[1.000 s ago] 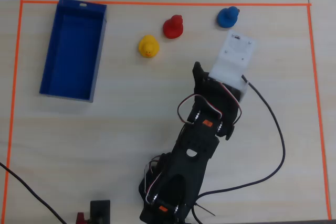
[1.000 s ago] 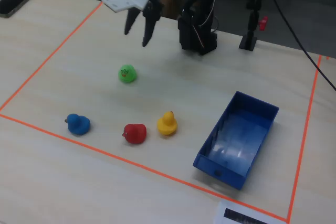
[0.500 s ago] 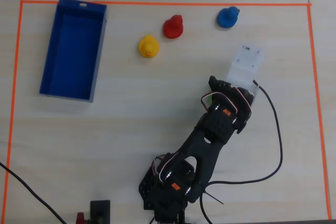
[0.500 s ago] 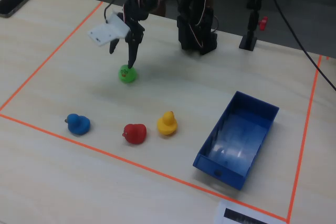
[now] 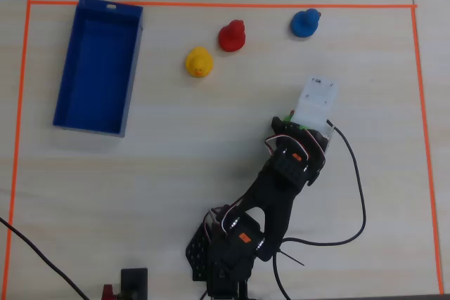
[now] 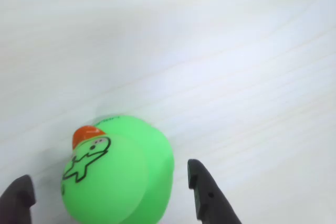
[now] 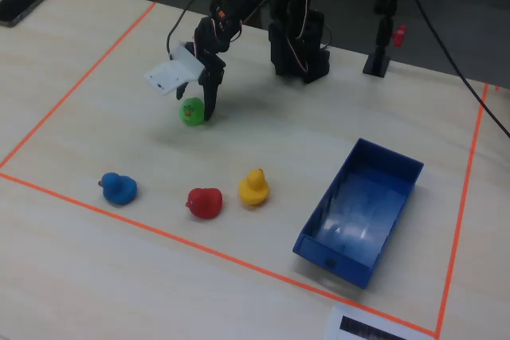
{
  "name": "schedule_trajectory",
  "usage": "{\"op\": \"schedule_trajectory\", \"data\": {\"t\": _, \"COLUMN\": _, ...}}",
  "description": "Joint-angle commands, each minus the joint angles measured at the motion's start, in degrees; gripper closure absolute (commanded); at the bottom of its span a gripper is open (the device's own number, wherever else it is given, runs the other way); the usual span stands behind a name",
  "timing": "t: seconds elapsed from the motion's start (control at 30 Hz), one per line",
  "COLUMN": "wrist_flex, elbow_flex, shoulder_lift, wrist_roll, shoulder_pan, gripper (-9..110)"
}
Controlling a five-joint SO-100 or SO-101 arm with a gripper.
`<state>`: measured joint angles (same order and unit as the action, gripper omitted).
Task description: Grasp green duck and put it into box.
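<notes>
The green duck [image 6: 118, 174] sits on the pale wooden table, its orange beak toward the upper left in the wrist view. My gripper [image 6: 107, 179] is open and straddles it, one black finger [image 6: 18, 198] to its left and one [image 6: 207, 195] to its right, with a small gap on each side. In the fixed view the duck [image 7: 190, 111] is on the table between the lowered fingers [image 7: 210, 101]. From overhead only a green sliver [image 5: 289, 114] shows beside the white wrist mount [image 5: 314, 102]. The dark blue box [image 5: 98, 64] is empty at the far left from overhead, on the right in the fixed view [image 7: 327, 197].
A yellow duck [image 5: 199, 62], a red duck [image 5: 231, 36] and a blue duck [image 5: 305, 23] stand in a loose row between the gripper and the box side. Orange tape [image 5: 415, 103] frames the work area. The arm base [image 7: 299, 49] and its cables are at the table's edge.
</notes>
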<state>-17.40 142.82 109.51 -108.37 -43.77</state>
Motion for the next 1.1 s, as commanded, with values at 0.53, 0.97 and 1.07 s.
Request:
{"op": "schedule_trajectory", "data": {"t": 0.53, "wrist_flex": -13.7, "elbow_flex": -14.0, "shoulder_lift": -2.0, "wrist_roll": 16.4, "shoulder_pan": 4.9, "gripper": 101}}
{"op": "schedule_trajectory", "data": {"t": 0.97, "wrist_flex": -66.5, "elbow_flex": -66.7, "shoulder_lift": -8.4, "wrist_roll": 60.7, "shoulder_pan": 56.4, "gripper": 101}}
{"op": "schedule_trajectory", "data": {"t": 1.07, "wrist_flex": -68.8, "elbow_flex": -77.6, "shoulder_lift": -18.3, "wrist_roll": 65.2, "shoulder_pan": 64.1, "gripper": 101}}
